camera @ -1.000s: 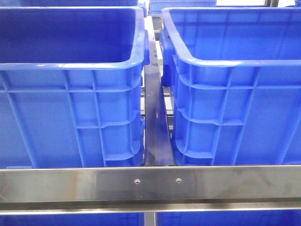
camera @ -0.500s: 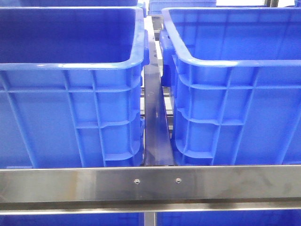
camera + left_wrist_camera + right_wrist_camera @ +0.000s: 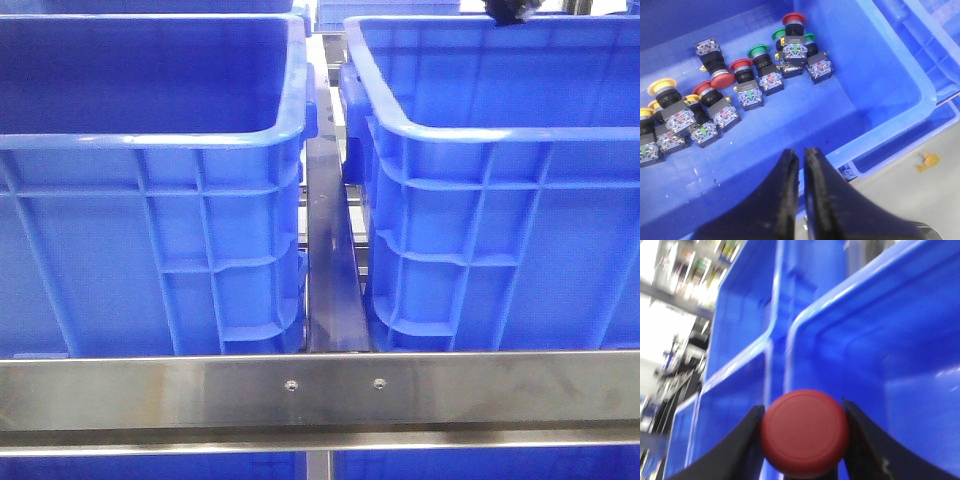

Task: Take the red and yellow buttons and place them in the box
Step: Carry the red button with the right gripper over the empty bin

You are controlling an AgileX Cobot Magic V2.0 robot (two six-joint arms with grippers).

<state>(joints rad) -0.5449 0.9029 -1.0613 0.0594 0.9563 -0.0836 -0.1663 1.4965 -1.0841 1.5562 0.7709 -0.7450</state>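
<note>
Red filled the right wrist view: a round red button (image 3: 804, 434) sat clamped between the right gripper (image 3: 802, 440) fingers, above blurred blue crate walls. In the front view, 2 blue crates stood side by side, the right crate (image 3: 500, 130) with a dark tip (image 3: 507, 12) at its far rim. The left gripper (image 3: 801, 162) hung with fingers nearly together, holding nothing, over a blue bin (image 3: 880, 90) holding red, yellow (image 3: 662, 86) and green (image 3: 757, 50) buttons.

A steel rail (image 3: 320, 390) crosses the front, green-capped buttons (image 3: 758, 52) sit among others, yellow scrap (image 3: 927, 161) nearby.
</note>
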